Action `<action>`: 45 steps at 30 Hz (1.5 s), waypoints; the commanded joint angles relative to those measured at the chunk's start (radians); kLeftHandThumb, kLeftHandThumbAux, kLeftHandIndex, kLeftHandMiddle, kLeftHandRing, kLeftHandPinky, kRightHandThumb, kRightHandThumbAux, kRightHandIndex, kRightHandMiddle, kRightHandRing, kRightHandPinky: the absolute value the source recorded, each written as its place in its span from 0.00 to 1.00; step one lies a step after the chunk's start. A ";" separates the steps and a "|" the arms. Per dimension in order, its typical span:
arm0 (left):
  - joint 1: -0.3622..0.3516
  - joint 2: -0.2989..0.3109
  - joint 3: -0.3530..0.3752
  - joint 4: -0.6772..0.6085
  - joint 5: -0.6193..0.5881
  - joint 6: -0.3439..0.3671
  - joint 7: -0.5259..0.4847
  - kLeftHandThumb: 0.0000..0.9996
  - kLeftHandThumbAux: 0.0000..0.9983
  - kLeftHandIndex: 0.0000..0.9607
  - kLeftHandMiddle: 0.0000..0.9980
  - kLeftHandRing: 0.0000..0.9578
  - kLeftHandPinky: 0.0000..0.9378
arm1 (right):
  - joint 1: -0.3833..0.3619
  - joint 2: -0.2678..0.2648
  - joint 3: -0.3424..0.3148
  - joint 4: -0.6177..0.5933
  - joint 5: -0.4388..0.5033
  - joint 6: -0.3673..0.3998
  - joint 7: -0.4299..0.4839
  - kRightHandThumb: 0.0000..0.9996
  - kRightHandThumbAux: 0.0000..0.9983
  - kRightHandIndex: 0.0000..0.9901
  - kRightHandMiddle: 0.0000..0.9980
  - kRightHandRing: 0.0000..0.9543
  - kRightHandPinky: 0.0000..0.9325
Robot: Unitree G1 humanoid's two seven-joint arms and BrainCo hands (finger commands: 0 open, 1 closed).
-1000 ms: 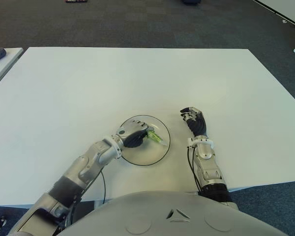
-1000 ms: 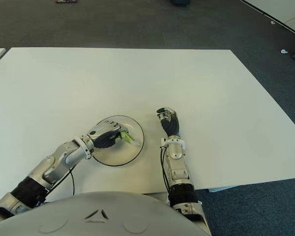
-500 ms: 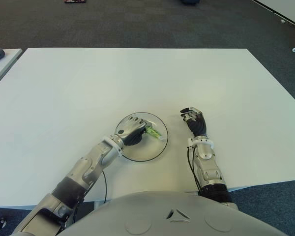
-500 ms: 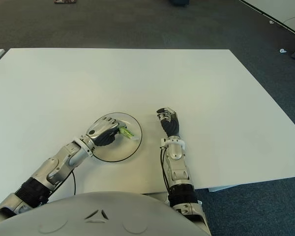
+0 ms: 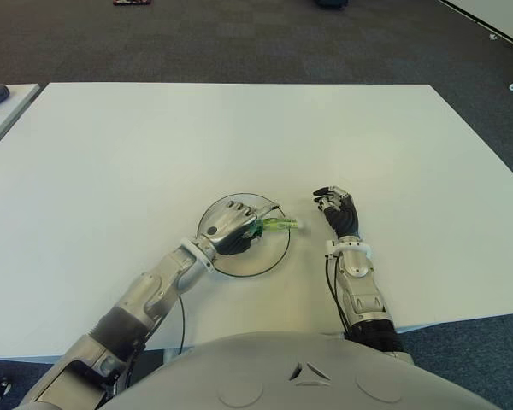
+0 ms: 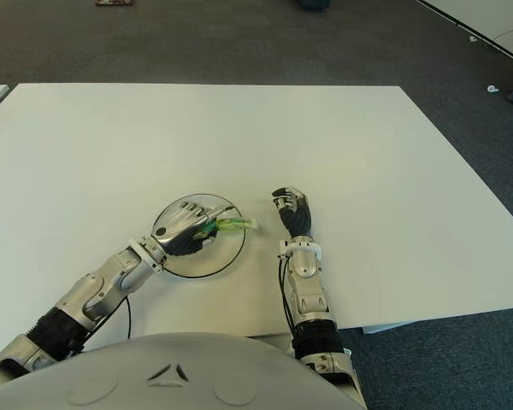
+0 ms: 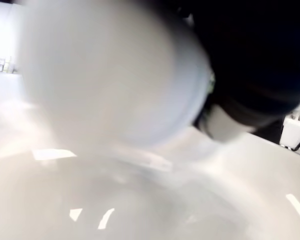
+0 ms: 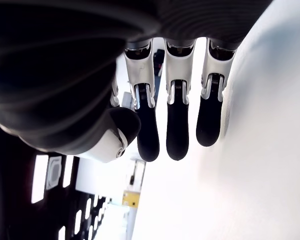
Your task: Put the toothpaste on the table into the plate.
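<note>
Left hand (image 5: 229,229) over the plate (image 5: 269,258), index finger stretched out, the others still curled, toothpaste still in the hand.
Palm side hidden; wrist view too blurred to confirm contact. Green toothpaste (image 5: 278,224) sticking out of the hand, white end poking past the plate's right rim. Right hand (image 5: 339,211) just right of it, fingers loosely curled, empty.

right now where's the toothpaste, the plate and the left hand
toothpaste (image 5: 279,224), left eye view, on the green tube's middle
plate (image 5: 258,273), left eye view, on its near rim
left hand (image 5: 229,229), left eye view, on the back of the hand over the plate
</note>
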 commanded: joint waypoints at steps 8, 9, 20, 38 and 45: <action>0.014 0.012 0.007 0.010 0.019 0.016 0.057 0.14 0.47 0.00 0.00 0.00 0.00 | -0.002 0.001 0.001 0.008 0.006 0.016 0.004 0.71 0.73 0.42 0.42 0.43 0.46; 0.013 0.014 0.008 0.012 0.017 0.012 0.062 0.14 0.46 0.00 0.00 0.00 0.00 | -0.003 0.001 0.001 0.011 0.006 0.012 0.003 0.71 0.73 0.42 0.42 0.43 0.46; 0.006 0.025 0.016 0.030 0.013 -0.011 0.124 0.13 0.41 0.00 0.00 0.00 0.00 | -0.009 0.002 0.000 0.020 0.005 0.007 -0.001 0.71 0.73 0.42 0.43 0.43 0.46; 0.039 -0.072 0.178 0.122 -0.490 -0.283 0.160 0.02 0.44 0.00 0.01 0.00 0.00 | -0.020 0.001 -0.002 0.038 0.006 -0.004 -0.004 0.71 0.73 0.42 0.42 0.43 0.45; 0.042 -0.137 0.272 0.166 -0.762 -0.392 0.112 0.00 0.45 0.01 0.05 0.01 0.00 | -0.027 -0.002 -0.005 0.044 0.010 -0.012 0.000 0.71 0.73 0.42 0.42 0.43 0.45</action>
